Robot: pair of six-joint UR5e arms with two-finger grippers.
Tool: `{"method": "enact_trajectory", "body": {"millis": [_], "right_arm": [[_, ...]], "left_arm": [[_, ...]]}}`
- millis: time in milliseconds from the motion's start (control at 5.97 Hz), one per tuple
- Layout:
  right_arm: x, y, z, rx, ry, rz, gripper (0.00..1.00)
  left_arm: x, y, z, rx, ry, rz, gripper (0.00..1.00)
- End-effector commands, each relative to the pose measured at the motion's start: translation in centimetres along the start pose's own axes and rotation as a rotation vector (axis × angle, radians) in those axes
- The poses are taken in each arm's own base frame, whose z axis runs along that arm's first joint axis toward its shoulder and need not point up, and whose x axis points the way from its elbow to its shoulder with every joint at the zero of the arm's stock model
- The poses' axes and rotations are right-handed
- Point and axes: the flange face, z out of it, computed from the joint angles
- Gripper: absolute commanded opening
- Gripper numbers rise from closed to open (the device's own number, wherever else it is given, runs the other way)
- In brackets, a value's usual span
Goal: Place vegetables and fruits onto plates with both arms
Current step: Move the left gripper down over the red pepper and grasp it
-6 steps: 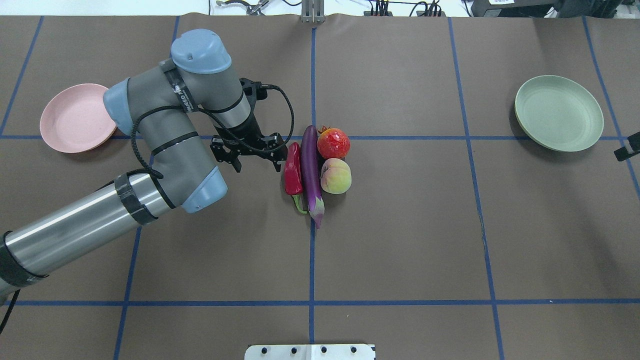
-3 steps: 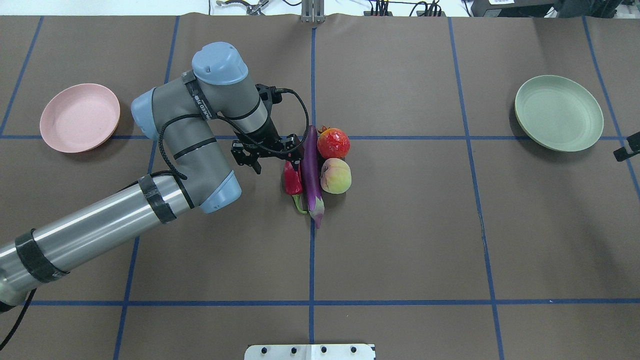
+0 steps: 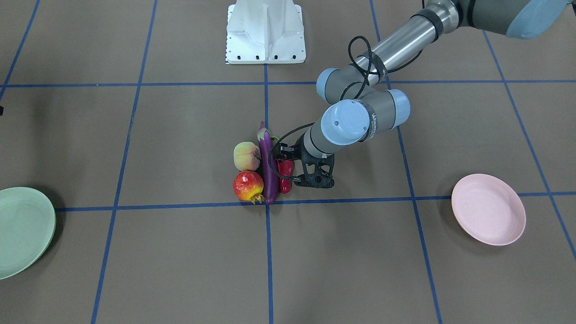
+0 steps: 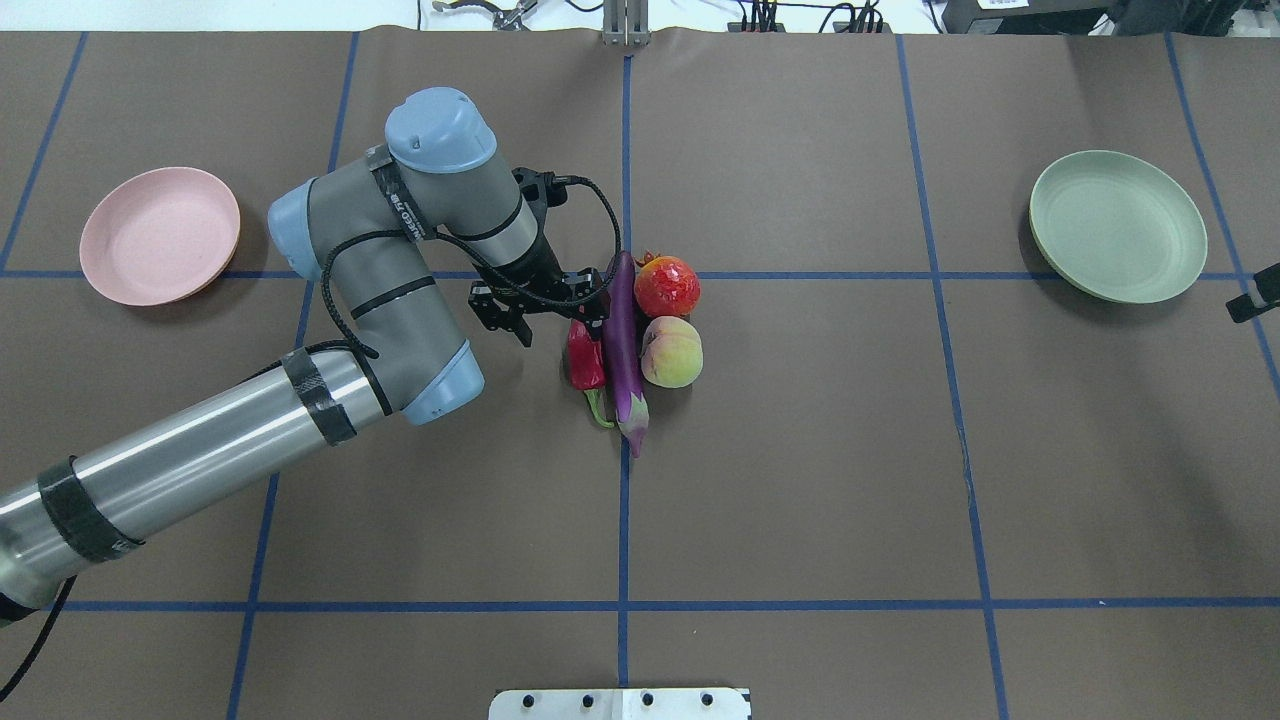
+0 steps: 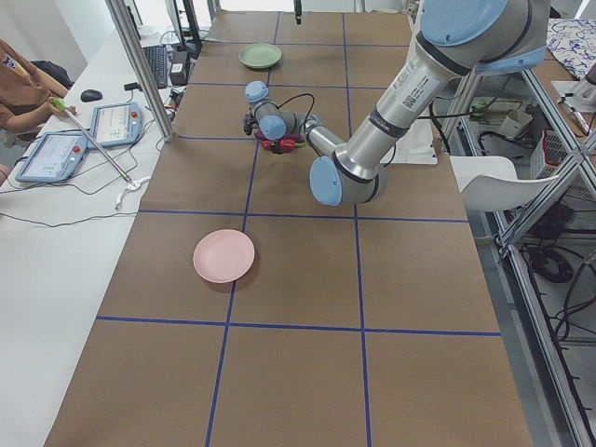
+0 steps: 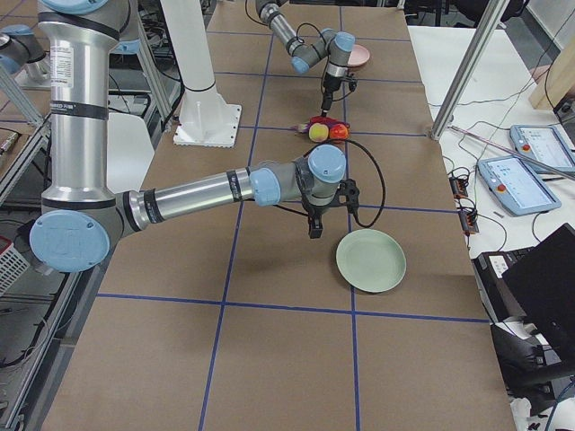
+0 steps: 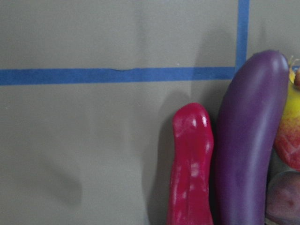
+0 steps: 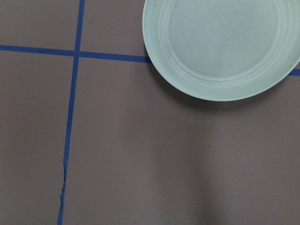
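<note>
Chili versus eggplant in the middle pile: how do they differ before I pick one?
The eggplant is purple and longer; the chili is red and shorter. The eggplant lies next to the peach and pomegranate; the chili lies on its other side, nearer the left arm. Both lie flat, side by side, stems toward the robot.

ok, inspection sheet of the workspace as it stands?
Surface: brown paper table, blue tape grid.
Job's things: chili, eggplant, pomegranate, peach packed together mid-table; pink plate and green plate empty, at opposite ends.
Clutter: nothing seen.
Grippers: left gripper open, over the chili's blunt end; right gripper by the green plate, open.
Cables: black cable loops off the left wrist, close to the eggplant.
Surroundings: white base block; person at a side bench.
</note>
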Motion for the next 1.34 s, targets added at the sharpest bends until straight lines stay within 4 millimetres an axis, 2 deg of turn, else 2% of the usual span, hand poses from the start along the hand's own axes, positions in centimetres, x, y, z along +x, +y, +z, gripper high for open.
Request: {"method": "enact_trajectory", "body": {"millis": [0, 168, 503, 671, 838, 1173], "right_arm": [[0.0, 0.0, 0.0, 0.0, 0.0, 0.0, 1.0], [0.0, 0.0, 0.0, 0.0, 0.0, 0.0, 1.0], [0.0, 0.0, 0.0, 0.0, 0.0, 0.0, 1.0], [0.1, 0.1, 0.0, -0.001, 0.0, 0.001, 1.0], [0.1, 0.1, 0.0, -0.001, 0.002, 0.001, 1.0], [0.1, 0.1, 0.1, -0.002, 0.0, 0.002, 1.0]], "left_arm": [[0.3, -0.3, 0.1, 0.007, 0.012, 0.011, 0.83], [0.2, -0.3, 0.2, 0.006, 0.011, 0.01, 0.78], [0.1, -0.4, 0.7, 0.008, 0.02, 0.02, 0.76], [0.7, -0.5, 0.9, 0.009, 0.027, 0.005, 0.76], [1.2, -0.6, 0.9, 0.008, 0.028, 0.003, 0.72], [0.9, -0.6, 1.0, 0.006, 0.025, 0.003, 0.22]]}}
